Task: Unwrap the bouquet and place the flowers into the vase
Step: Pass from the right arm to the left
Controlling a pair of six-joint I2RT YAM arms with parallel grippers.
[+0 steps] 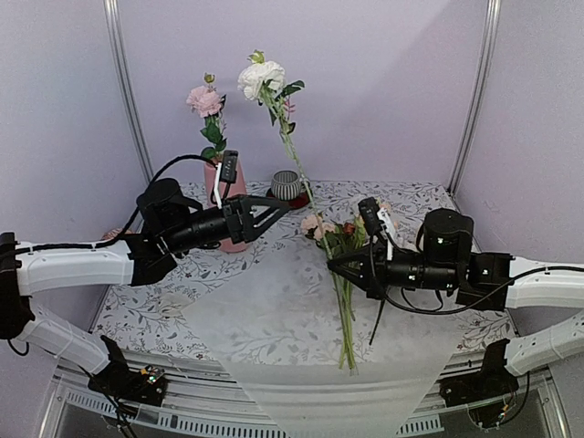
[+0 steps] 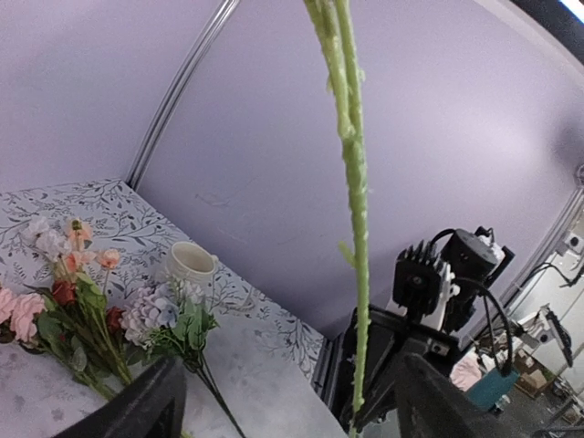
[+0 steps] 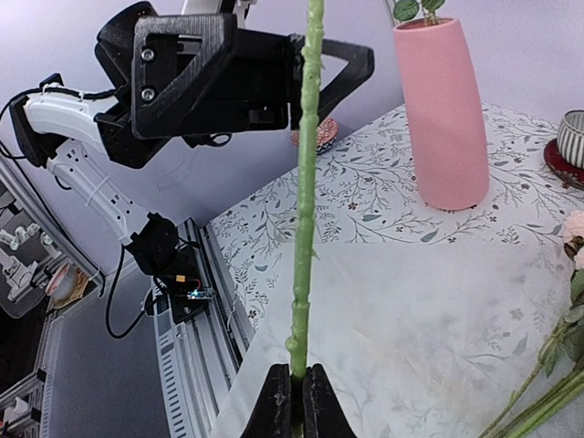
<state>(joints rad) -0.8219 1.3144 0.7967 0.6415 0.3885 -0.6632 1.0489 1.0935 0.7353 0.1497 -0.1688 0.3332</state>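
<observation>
The floral-patterned table point(image 1: 411, 196) carries a spread sheet of translucent white wrapping paper point(image 1: 274, 310) at its middle. Toward the far left corner stands the tall matte pink vase point(image 3: 443, 119) with a pink bloom in it, and a grey striped mug point(image 1: 286, 185) sits just to its right. Loose green-stemmed flowers point(image 1: 318, 225) lie by the paper's right edge. The right gripper point(image 3: 297, 401), reaching in level, is pinched tight on the lower end of a long white-bloomed flower point(image 1: 260, 78) held nearly upright. The left gripper point(image 1: 278, 212), jaws wide apart, points at that stem from the vase side.
</observation>
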